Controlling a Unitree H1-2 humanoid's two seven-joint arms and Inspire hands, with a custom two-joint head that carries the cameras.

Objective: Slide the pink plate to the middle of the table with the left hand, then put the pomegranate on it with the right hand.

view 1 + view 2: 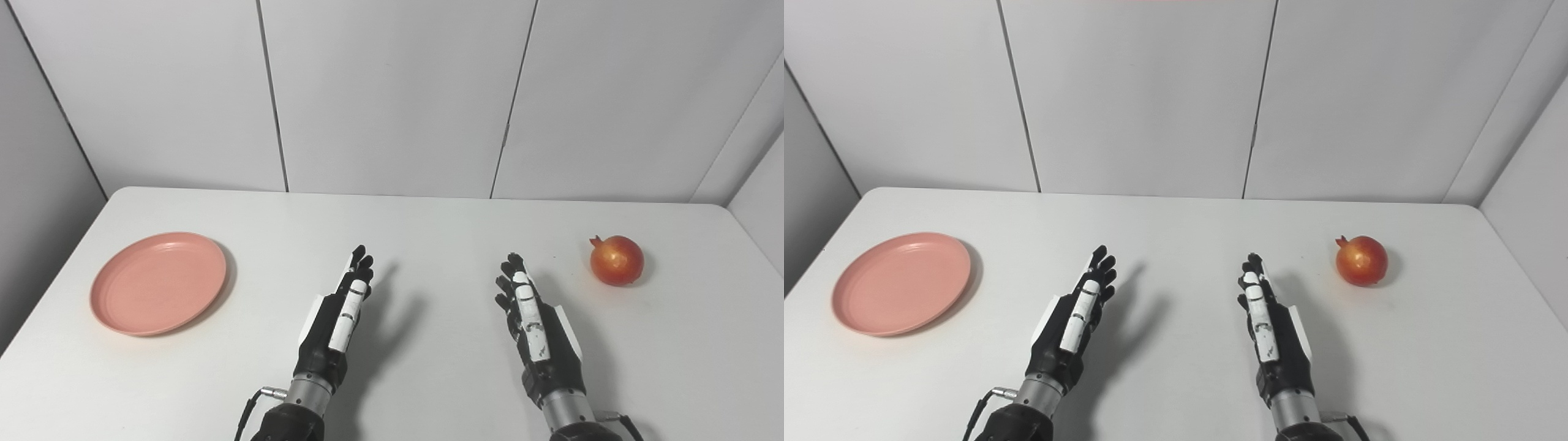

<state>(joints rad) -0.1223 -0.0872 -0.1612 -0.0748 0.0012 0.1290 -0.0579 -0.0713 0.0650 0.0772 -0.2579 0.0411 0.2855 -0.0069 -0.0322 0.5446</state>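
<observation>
Left eye view shows the pink plate (pixel 158 283) lying flat near the left edge of the white table (pixel 429 233), about midway between the far and near edges, with nothing on it. Well apart from it, over by the right edge, the pomegranate (pixel 617 260) sits on the bare tabletop, its little crown pointing toward the far left. Between the two, toward the near edge, both arms come up side by side. The left hand (pixel 338 318) is empty, its fingers stretched out straight toward the far edge and held edge-on, thumb side up, well clear of the plate. The right hand (pixel 534 324) is the same: fingers extended and holding nothing, near the pomegranate but not touching it. Each hand throws a soft shadow on the table to its right. Behind the far edge stand plain white wall panels (pixel 392 92).
</observation>
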